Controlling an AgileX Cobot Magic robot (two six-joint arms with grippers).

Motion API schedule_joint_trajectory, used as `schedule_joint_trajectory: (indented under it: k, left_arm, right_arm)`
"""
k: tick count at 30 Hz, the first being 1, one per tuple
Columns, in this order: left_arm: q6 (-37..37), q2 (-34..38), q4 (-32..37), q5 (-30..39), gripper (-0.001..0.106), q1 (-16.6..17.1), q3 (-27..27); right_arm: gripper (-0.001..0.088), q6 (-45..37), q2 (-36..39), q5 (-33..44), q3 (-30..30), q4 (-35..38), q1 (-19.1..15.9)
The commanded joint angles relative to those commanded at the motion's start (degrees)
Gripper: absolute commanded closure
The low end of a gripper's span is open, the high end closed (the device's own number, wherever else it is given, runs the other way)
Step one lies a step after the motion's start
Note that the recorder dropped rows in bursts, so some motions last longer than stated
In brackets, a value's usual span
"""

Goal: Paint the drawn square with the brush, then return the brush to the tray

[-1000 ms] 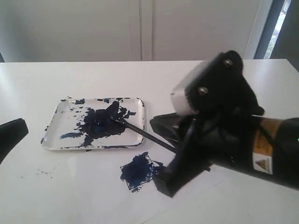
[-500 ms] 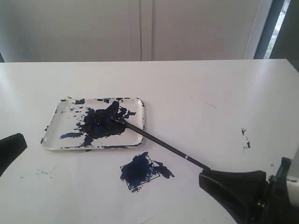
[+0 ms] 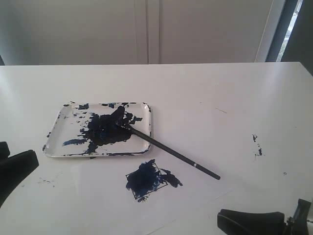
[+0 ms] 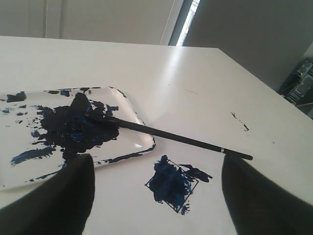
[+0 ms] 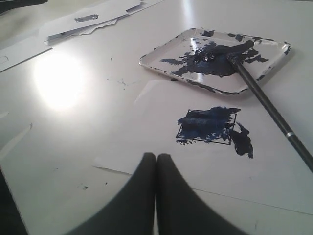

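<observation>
The brush (image 3: 168,152) lies loose, its tip in the dark paint pool of the tray (image 3: 149,122) and its handle reaching over the rim onto the table. Just in front of the tray, the drawn square (image 3: 144,178) is smeared dark blue, with paint spilling past its right corner. My right gripper (image 3: 244,223) sits low at the front right, apart from the brush. In its wrist view the right gripper (image 5: 156,157) is shut on nothing, short of the square (image 5: 208,125). My left gripper (image 4: 156,164) is open and empty, the square (image 4: 173,183) between its fingers' lines and the brush (image 4: 171,137) beyond.
The left gripper (image 3: 17,169) pokes in at the exterior view's left edge, near the tray's front corner. Small paint specks (image 3: 256,144) mark the table at the right. Loose white papers (image 5: 93,19) lie beyond the tray (image 5: 161,66) in the right wrist view.
The right arm has pulled back from over the brush handle to the front right corner, leaving the brush lying still. The left gripper has edged slightly into view.
</observation>
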Motion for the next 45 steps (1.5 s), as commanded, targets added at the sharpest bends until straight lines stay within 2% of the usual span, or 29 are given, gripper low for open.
schedule_joint_trajectory:
  k: [10, 27, 32, 45]
  left_arm:
    - [0.01, 0.0, 0.0, -1.03, 0.03, 0.0, 0.0]
    - [0.01, -0.22, 0.0, -0.89, 0.03, 0.0, 0.0]
    - [0.01, -2.48, 0.0, -0.89, 0.03, 0.0, 0.0]
    - [0.01, -14.62, 0.0, -0.89, 0.03, 0.0, 0.0]
  right_arm:
    - [0.0868, 0.0, 0.0, 0.0, 0.0, 0.0, 0.0]
    - [0.0868, -0.01, -20.07, 0.16, 0.0, 0.0, -0.1]
    - [0.0868, -0.01, -24.42, 0.16, 0.0, 0.0, -1.75]
    - [0.0868, -0.01, -31.67, 0.42, 0.0, 0.0, -8.1]
